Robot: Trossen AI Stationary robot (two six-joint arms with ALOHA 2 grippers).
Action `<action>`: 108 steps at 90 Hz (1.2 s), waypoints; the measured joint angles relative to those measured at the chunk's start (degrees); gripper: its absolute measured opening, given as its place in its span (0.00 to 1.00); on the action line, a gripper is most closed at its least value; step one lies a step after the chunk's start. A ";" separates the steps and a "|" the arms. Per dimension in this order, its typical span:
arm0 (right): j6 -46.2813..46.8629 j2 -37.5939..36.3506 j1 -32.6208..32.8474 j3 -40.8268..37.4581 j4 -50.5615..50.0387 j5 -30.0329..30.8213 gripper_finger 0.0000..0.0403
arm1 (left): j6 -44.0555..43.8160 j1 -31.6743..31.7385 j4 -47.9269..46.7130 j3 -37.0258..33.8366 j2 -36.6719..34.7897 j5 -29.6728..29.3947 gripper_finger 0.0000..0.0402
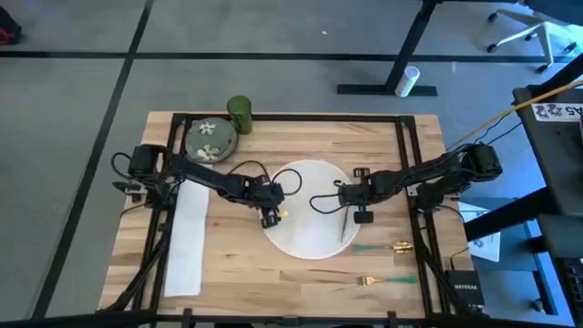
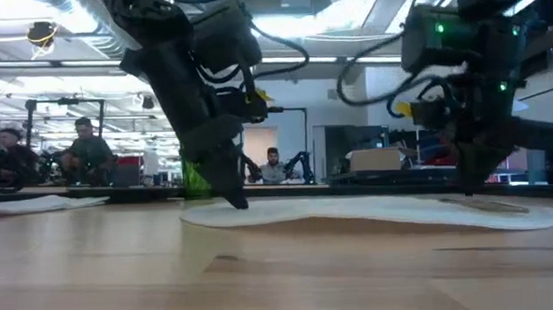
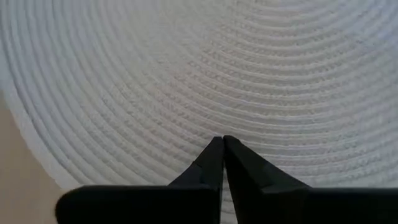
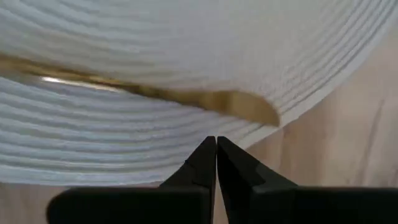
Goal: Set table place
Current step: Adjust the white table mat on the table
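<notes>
On the large light-wood butcher-block table (image 1: 273, 269), a round white woven placemat (image 1: 310, 214) lay at the centre. Over its left edge the left gripper (image 3: 222, 140) hovered, fingers pressed together. Over its right side the right gripper (image 4: 216, 142) did likewise, beside a gold knife (image 4: 186, 96).

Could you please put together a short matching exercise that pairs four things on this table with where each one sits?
Things:
1. green cup
2. white napkin
3. round white placemat
4. fork

Places:
A. along the left side of the table
B. at the table's middle, under both pincers
C. at the far edge, beside the floral bowl
D. near the front edge, right of centre

Pairs: 1-C, 2-A, 3-B, 4-D. The left pincer and right pincer are both shut above the placemat.
</notes>
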 joint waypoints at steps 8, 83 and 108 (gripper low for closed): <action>0.08 0.00 -0.37 -1.15 2.08 -0.07 0.00 | 0.03 0.07 0.14 -0.02 0.02 0.51 0.00; 0.08 0.00 -0.61 -1.26 4.95 -0.42 0.00 | 4.17 0.07 0.03 -0.34 -7.32 -0.61 0.00; -0.55 0.00 -0.61 -1.26 6.48 -0.42 0.00 | 11.07 1.98 9.40 -0.15 -10.53 -0.41 0.00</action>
